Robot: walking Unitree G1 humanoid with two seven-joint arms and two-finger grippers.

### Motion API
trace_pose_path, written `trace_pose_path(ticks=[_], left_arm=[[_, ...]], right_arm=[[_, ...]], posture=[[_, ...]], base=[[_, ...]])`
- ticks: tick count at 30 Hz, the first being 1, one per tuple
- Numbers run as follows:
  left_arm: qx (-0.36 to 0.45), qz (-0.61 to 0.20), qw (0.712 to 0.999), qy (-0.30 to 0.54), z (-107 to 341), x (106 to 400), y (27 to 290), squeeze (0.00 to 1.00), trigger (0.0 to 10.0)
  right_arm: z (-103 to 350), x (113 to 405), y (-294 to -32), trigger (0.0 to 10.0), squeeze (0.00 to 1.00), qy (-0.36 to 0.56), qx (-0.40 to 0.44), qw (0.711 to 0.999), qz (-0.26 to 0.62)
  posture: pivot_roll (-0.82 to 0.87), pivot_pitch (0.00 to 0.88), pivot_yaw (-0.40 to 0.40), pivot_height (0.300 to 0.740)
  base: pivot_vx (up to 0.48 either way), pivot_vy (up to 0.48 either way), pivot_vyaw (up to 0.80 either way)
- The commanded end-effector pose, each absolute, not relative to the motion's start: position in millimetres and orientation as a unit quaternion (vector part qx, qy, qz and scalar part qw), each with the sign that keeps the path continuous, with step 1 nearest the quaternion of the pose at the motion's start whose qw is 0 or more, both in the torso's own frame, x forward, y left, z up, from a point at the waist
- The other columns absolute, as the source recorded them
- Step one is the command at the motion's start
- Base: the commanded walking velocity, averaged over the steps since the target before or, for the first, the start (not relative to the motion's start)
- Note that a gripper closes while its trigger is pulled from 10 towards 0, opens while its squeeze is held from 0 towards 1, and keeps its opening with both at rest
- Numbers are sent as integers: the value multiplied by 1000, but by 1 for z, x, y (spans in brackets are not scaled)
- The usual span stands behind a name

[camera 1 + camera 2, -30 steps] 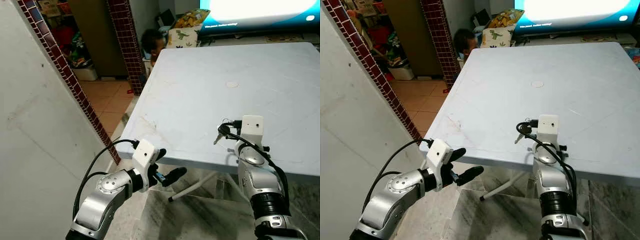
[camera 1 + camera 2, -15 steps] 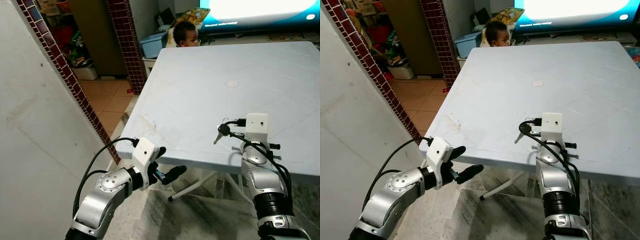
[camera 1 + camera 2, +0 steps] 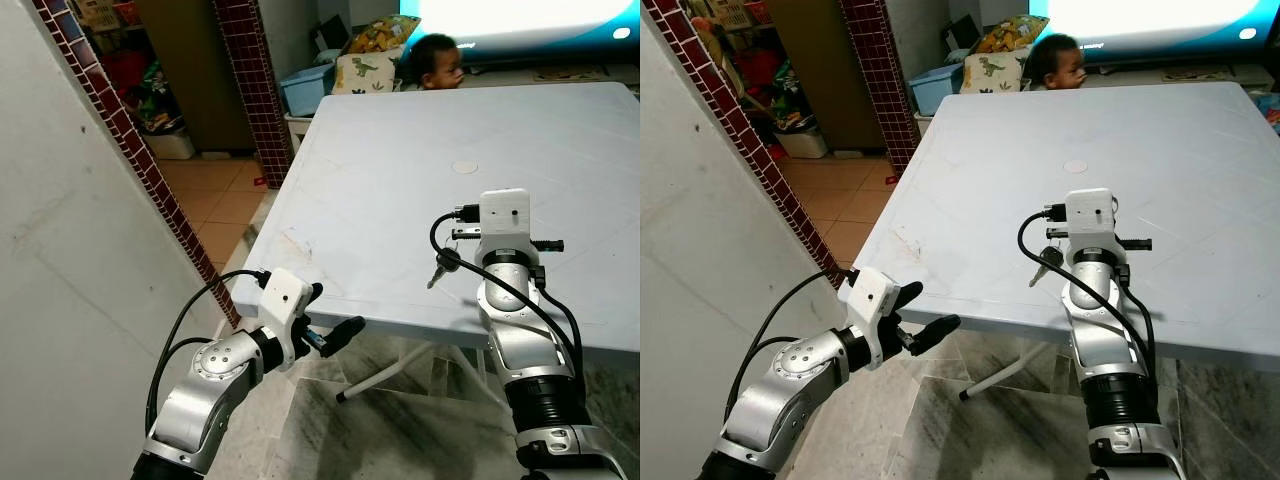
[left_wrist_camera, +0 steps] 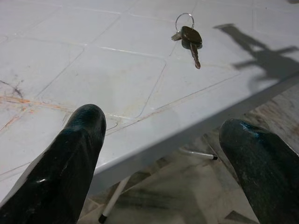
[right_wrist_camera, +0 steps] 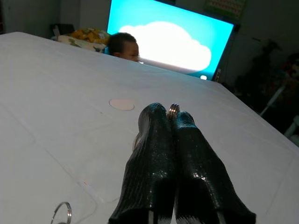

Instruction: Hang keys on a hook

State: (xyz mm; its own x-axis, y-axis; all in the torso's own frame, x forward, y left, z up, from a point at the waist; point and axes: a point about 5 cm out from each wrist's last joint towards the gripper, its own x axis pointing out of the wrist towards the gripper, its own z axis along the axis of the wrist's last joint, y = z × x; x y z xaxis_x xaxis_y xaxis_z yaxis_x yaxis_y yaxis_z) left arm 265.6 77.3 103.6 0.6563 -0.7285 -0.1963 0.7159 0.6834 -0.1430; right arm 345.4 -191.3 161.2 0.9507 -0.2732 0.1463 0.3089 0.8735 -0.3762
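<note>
- Here we see the right end effector (image 5: 172, 116) pressed shut on a ring, the keys (image 3: 441, 264) lying at 7 o'clock on the tabletop (image 3: 380, 170).
- Our left end effector (image 4: 159, 154) gapes wide, gripping nothing.

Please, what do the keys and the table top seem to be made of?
The keys look like metal: a thin shiny silver ring and dull grey-brown blades. The dark head may be plastic, I cannot tell. The table top looks like moulded plastic, pale grey-white and matte, with shallow pressed lines, scuffs and a round plug in the middle.
</note>
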Motion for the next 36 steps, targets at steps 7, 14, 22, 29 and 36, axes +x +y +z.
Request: trace_pose_path(ticks=[7,14,22,29,36], left_arm=[[-11,-270,960,77,110,283,105,0,10000],[-4,-159,987,37,117,293,127,0,10000],[16,-79,997,15,118,294,143,0,10000],[16,-70,997,18,112,290,141,0,10000],[21,-50,998,13,111,292,142,0,10000]], right_arm=[[182,339,-149,10000,0,-101,-173,978,-51],[189,324,-121,10000,0,-131,-151,979,33],[181,309,-112,10000,0,-124,-151,978,67],[175,304,-112,10000,0,-111,-148,980,71],[173,304,-112,10000,0,-105,-150,980,78]], posture=[[-9,0,155,740],[-11,0,145,740],[-14,0,138,740],[-19,0,144,740],[-22,0,137,740]], base=[[0,0,0],[0,0,0],[0,0,148],[0,0,800],[0,0,800]])
